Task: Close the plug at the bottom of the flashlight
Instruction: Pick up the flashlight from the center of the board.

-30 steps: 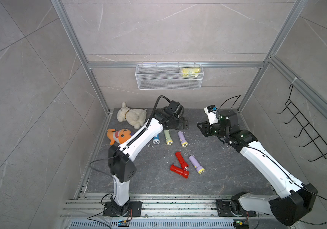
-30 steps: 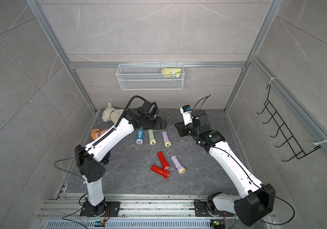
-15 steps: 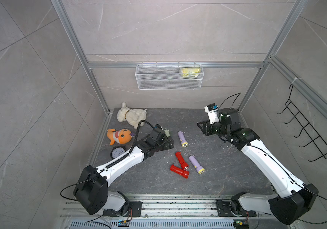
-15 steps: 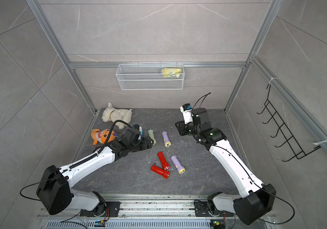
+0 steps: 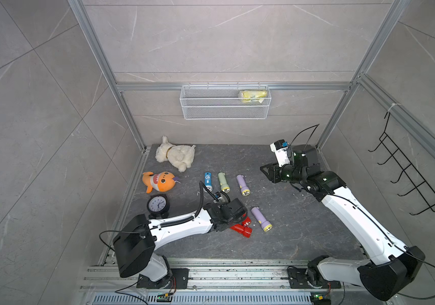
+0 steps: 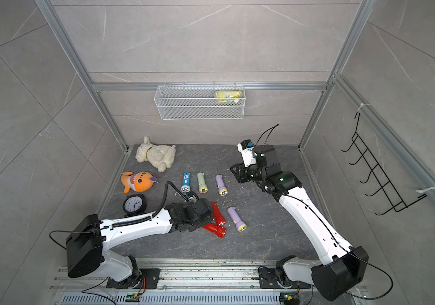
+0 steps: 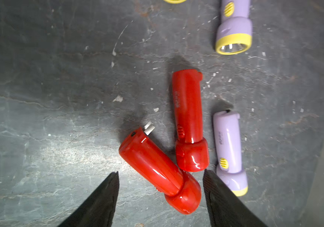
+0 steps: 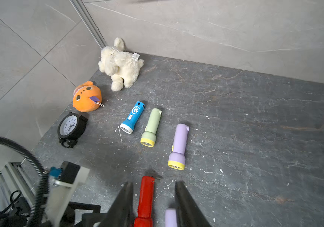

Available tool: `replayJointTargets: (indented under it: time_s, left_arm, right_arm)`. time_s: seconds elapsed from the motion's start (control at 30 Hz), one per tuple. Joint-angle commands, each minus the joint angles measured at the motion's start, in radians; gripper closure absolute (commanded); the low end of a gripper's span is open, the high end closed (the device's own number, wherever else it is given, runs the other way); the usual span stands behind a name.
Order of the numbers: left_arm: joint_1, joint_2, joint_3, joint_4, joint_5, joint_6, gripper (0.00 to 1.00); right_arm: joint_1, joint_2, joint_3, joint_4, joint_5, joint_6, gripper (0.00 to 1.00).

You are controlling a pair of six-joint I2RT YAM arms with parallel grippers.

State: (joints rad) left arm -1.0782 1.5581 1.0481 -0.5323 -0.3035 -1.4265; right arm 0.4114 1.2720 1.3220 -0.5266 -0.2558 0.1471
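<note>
Left arm: white-shelled, black-jointed left arm [image 5: 179, 227] — stretched low and forward from its base, forearm near level.
Left gripper: black tapered-finger left gripper [image 7: 161, 172], pointing downward, jaws parted, clamping nothing.
Right arm: matching white-and-black right arm [image 5: 356, 214] — reaching far back, wrist raised.
Right gripper: black right gripper [image 8: 154, 182], angled downward, jaws parted, empty.

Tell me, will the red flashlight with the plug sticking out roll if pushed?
Probably: the red flashlight has a round, glossy body, so it may roll or slip. Its wider head and the second red flashlight beside it might stop it.
</note>
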Motion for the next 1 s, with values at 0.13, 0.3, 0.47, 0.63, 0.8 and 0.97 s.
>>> replayJointTargets:
  time_s: [0.13,0.3,0.47,0.63,0.8,0.97]
  left_arm:
    - [-0.006,0.121,0.108,-0.062,0.106,-0.094,0.22]
    - [-0.001,0.163,0.055,0.041,0.207,-0.171,0.25]
    - [-0.003,0.183,-0.058,0.239,0.265,-0.295,0.26]
    - [-0.009,0.256,-0.036,0.267,0.327,-0.318,0.26]
    - [-0.010,0.271,-0.041,0.288,0.342,-0.325,0.40]
    - [-0.009,0.226,-0.054,0.240,0.329,-0.325,0.58]
  right_arm:
    - [0.009,-0.061,-0.028,0.003,-0.043,0.020,0.62]
    - [0.010,-0.063,-0.029,0.011,-0.065,0.030,0.62]
    - [0.014,-0.065,-0.030,0.008,-0.081,0.037,0.62]
    - [0.023,-0.056,-0.028,0.004,-0.085,0.038,0.62]
    - [0.031,-0.051,-0.024,-0.006,-0.079,0.032,0.62]
    - [0.034,-0.041,-0.021,-0.007,-0.072,0.026,0.62]
